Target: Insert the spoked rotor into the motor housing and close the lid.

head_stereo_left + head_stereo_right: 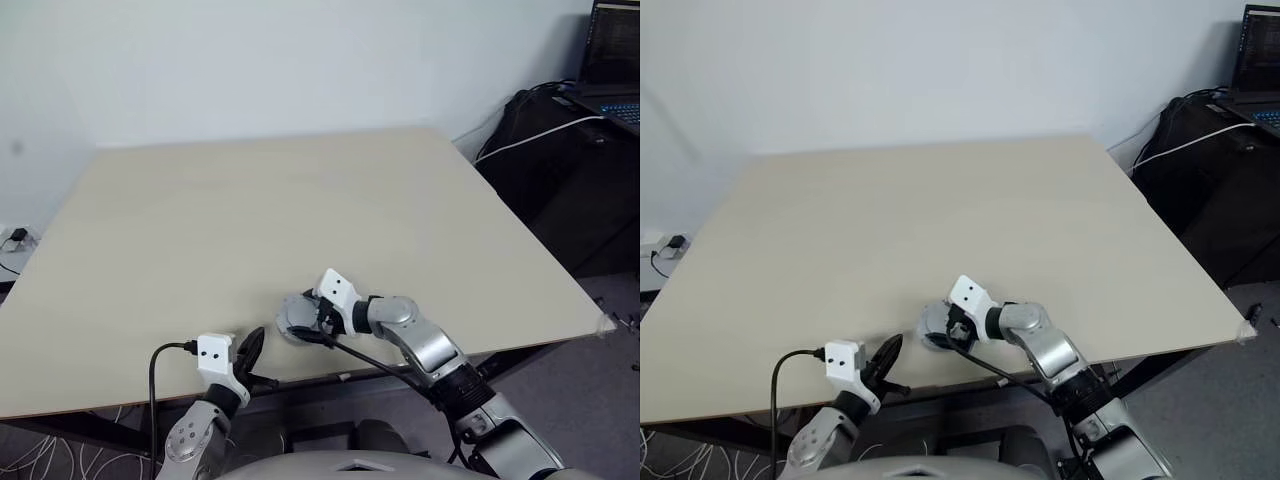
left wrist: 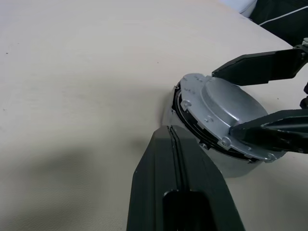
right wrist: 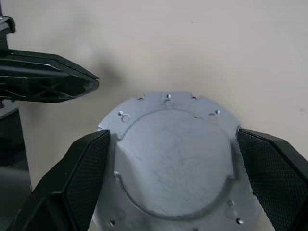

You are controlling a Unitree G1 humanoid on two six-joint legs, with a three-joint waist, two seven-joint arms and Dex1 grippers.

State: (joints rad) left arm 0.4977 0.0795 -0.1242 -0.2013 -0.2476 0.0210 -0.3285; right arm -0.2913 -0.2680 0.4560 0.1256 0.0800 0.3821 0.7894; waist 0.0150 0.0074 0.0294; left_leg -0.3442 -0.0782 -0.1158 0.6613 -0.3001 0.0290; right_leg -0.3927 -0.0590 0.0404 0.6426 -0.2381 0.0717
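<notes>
The lid [image 3: 173,159] sits on the motor housing [image 2: 226,156] near the front edge of the worktop [image 1: 300,200]. The right gripper [image 3: 171,159] straddles it with jaws wide, fingers beside the rim, not visibly gripping. The left gripper [image 2: 175,187] waits just beside, jaws shut and empty. To seat the lid well, I would press evenly (it looks slightly tilted).

The silver lid [image 3: 175,159] covers the inside of the housing [image 2: 231,166], so windings and rotor are hidden, the lid's near edge is cut off in the right wrist view, and the laptop [image 1: 612,62] is cropped.
</notes>
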